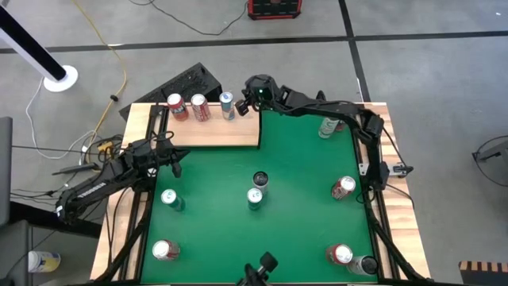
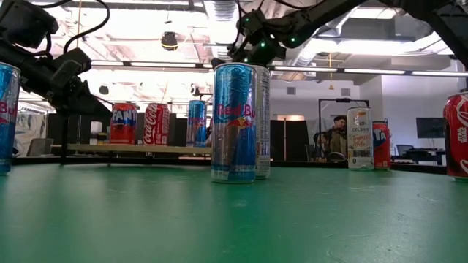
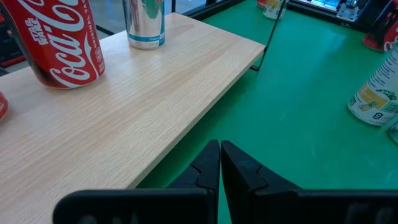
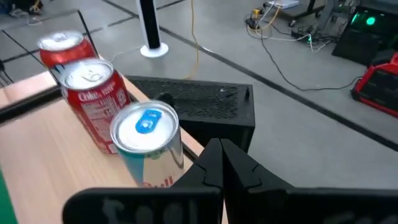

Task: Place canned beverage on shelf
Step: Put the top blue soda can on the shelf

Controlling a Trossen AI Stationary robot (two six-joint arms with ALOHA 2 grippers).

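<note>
- Shelf (image 1: 214,131): pale wood board at far-left part of green tabletop (image 1: 302,171), grain visible in left wrist view.
- On shelf, row along far edge: Fanta can (image 1: 176,106), Coca-Cola can (image 1: 199,107), Red Bull can (image 1: 228,106). All upright. Fanta and Coke just beside each other; Red Bull near, a bit apart, closest to shelf's right end.
- Right pincer (image 1: 255,91): above far-right corner of shelf, just beside the Red Bull can, on its right. Fingers (image 4: 214,163) pressed together, nothing between them. In right wrist view the can top sits just beside the fingertips, not gripped; can't tell if touching.
- Left pincer (image 1: 175,168): over tabletop just off shelf's near edge, left side. Fingers (image 3: 219,167) closed tight, empty. Shelf edge runs close ahead of the tips in left wrist view.
- Rest of cans on tabletop, off shelf: two slim cans mid-tabletop, dark-topped one (image 1: 260,179) and one just in front (image 1: 254,198), near each other; in low view the front one reads Red Bull.
- Pale can (image 1: 329,127) far-right, near right arm.
- Red can (image 1: 343,187) right side; another red can (image 1: 340,254) near-right corner w/ a silver can (image 1: 365,264) beside it.
- Left side: green-topped can (image 1: 169,199); red can (image 1: 164,251) near-left corner.
- Person (image 2: 337,136) seated in room behind, low view.
</note>
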